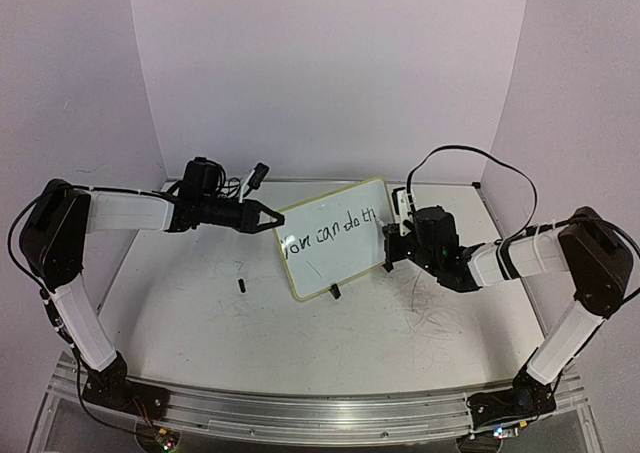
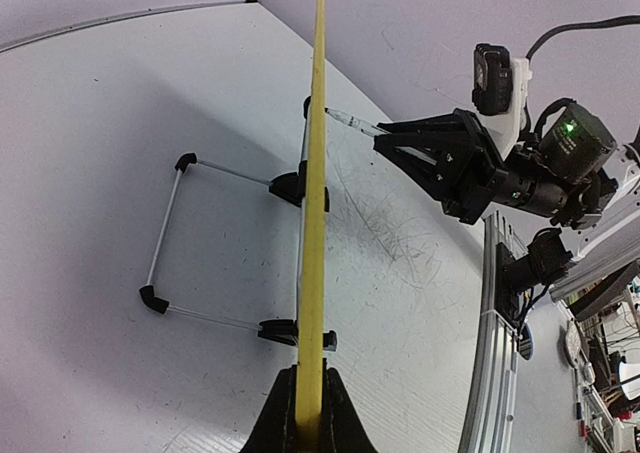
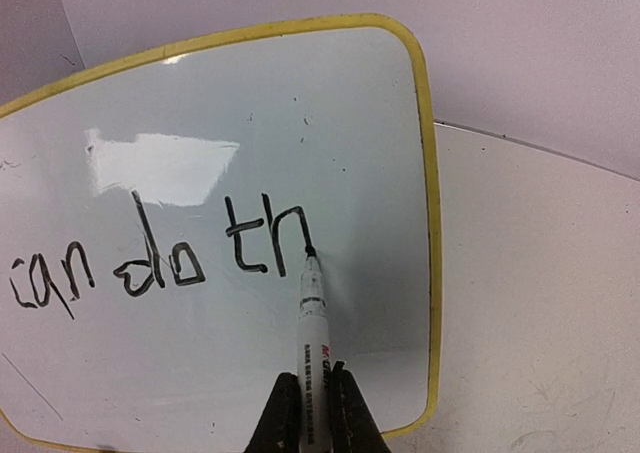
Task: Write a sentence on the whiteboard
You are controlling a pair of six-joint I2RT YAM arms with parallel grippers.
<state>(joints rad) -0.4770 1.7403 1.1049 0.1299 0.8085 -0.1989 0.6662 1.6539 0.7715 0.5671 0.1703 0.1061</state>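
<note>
1. Right wrist view: the sentence (image 3: 151,258) on the whiteboard (image 3: 330,103) reads "can do th" here. The top view shows "You" ahead of it, so the last word looks unfinished.
2. The whiteboard stands on its feet at the far middle of the surface (image 1: 200,313), tilted back, its written face toward the arms.
3. The marker (image 3: 313,323) touches the board with its tip at the foot of the "h", on that letter's right leg.
4. The right gripper (image 3: 312,413) is clamped on the marker's barrel. The left gripper (image 2: 308,413) is clamped on the board's yellow rim at its left edge, steadying it.
5. Step in hand, as I judge it: writing, partway through the final word.
6. The next move calls for lifting the tip, shifting it slightly right and starting a new letter. Only a narrow strip of white is left before the right rim, so the remaining letters must be small.
7. Pressure should be light, since the board rests only on small feet and the left grip.
</note>
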